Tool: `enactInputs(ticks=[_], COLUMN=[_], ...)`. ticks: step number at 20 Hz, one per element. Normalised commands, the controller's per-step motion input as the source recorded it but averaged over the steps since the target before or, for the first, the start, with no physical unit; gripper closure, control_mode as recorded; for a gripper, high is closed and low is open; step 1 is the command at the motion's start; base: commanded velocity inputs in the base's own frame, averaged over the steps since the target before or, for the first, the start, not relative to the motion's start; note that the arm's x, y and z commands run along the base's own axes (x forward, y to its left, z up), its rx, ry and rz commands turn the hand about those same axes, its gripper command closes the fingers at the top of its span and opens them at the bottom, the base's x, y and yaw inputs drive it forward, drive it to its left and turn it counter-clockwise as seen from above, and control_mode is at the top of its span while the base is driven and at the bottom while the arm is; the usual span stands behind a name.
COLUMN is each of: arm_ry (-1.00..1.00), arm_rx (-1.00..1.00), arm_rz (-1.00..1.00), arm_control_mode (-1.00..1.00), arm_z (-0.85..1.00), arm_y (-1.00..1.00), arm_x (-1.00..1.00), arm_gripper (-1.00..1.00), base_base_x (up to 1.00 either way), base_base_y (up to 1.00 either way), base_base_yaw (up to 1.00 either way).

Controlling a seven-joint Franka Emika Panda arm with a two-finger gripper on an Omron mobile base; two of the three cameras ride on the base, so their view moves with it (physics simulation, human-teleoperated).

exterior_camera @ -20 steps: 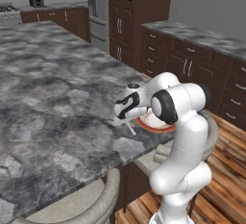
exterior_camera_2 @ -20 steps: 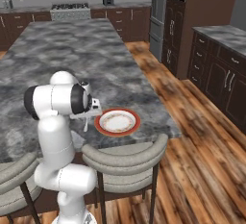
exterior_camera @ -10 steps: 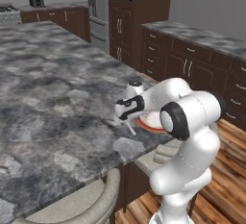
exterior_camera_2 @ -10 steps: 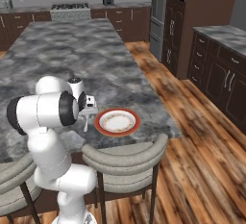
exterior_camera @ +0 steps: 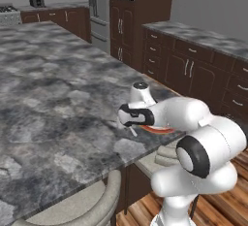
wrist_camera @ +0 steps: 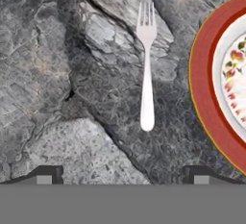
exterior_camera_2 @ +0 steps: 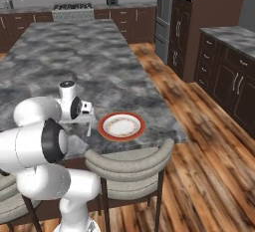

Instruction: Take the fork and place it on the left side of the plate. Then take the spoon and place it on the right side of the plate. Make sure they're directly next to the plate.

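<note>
The fork (wrist_camera: 146,69) lies flat on the grey marble counter, tines pointing away from my hand, with a narrow strip of counter between it and the plate's red-orange rim (wrist_camera: 206,98). My gripper (wrist_camera: 122,176) hovers over the fork's handle end, open, with its fingertips (wrist_camera: 44,176) far apart and nothing between them. From the base views the hand (exterior_camera: 133,118) (exterior_camera_2: 82,111) hangs just left of the plate (exterior_camera: 160,129) (exterior_camera_2: 102,126), close to the counter's near edge. The spoon is out of view.
The counter's near edge (exterior_camera_2: 124,144) runs just below the plate. Padded stools (exterior_camera_2: 129,161) (exterior_camera: 97,205) stand under that edge. The long marble top (exterior_camera: 53,84) stretches away behind, and dark cabinets (exterior_camera: 193,65) line the right side.
The arm's elbow and forearm have swung round and lower towards the cameras. The hand has stayed over the spot just left of the plate.
</note>
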Motion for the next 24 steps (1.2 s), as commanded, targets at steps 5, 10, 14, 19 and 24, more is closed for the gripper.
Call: enactInputs(ticks=[5,10,14,19,24], arm_ry=[-0.06,0.0,0.07,0.16,0.09], arm_rx=[0.09,0.13,0.0,-0.01,0.01], arm_rz=[-0.02,-0.01,-0.01,-0.08,0.01], arm_control_mode=[-1.0,-1.0,-1.0,-1.0,-1.0], arm_z=[0.16,0.21,0.26,0.13,0.02], arm_y=[-0.01,0.0,0.01,0.02,0.03], arm_x=[-0.72,-0.72,-0.65,-0.62,-0.24], arm_gripper=[-1.0,-1.0,-1.0,-1.0,-1.0], base_base_x=[0.0,0.0,0.0,0.0,0.0], base_base_y=[0.0,0.0,0.0,0.0,0.0], base_base_yaw=[0.0,0.0,0.0,0.0,0.0])
